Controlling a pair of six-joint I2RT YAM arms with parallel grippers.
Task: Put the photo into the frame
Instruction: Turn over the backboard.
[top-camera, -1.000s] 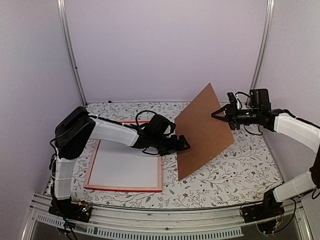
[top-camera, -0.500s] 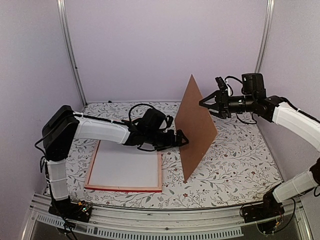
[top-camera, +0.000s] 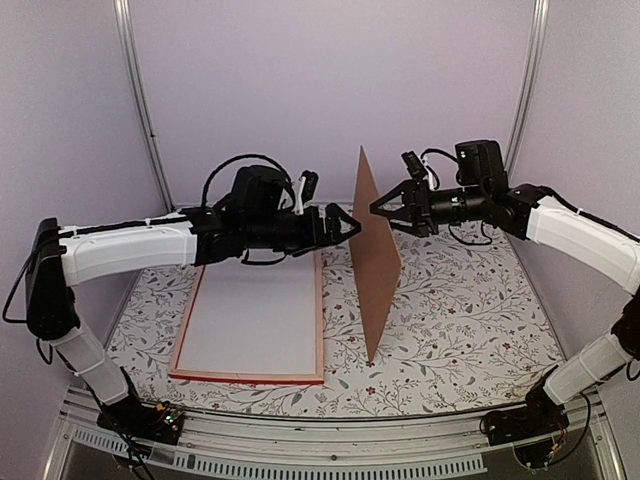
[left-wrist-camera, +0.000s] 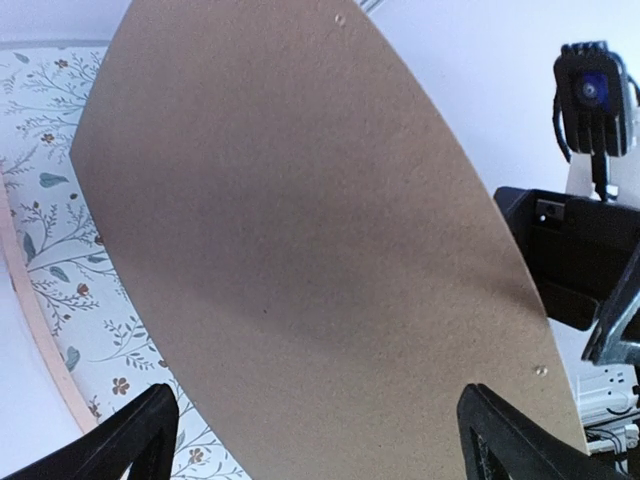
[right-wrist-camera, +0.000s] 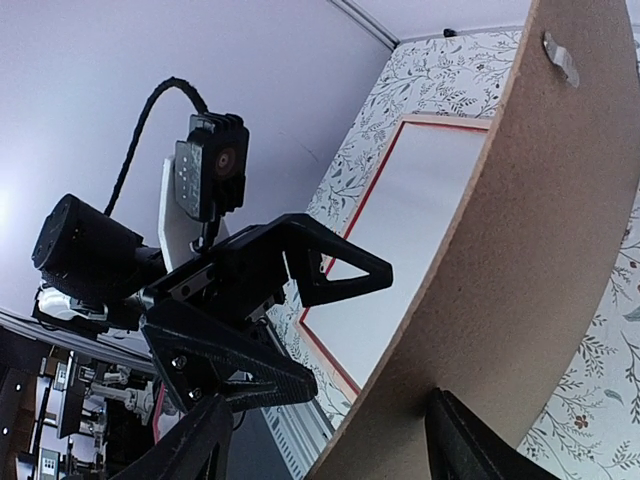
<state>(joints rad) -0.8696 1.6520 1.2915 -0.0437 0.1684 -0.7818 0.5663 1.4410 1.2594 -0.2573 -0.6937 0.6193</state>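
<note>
The frame (top-camera: 245, 377) lies flat at the left of the table with a plain white sheet (top-camera: 255, 320) inside it. No cat picture shows. The plain brown backing board (top-camera: 375, 260) stands almost upright on one corner, edge-on to the top view. My left gripper (top-camera: 350, 224) is open at its left face, and my right gripper (top-camera: 378, 208) is open at its right face. In the left wrist view the board (left-wrist-camera: 300, 220) fills the picture between my spread fingertips (left-wrist-camera: 140, 435). In the right wrist view the board (right-wrist-camera: 520, 270) stands at the right, with the frame's red rail (right-wrist-camera: 372, 185) behind it.
The floral table cover (top-camera: 470, 320) stretches to the right of the board. Lilac walls with metal corner posts (top-camera: 140, 100) close in the back and sides. A metal rail (top-camera: 320, 440) runs along the near edge.
The board has swung from leaning right to almost upright. My left arm has risen and reached out to its left face. My right gripper has moved left with the board's top.
</note>
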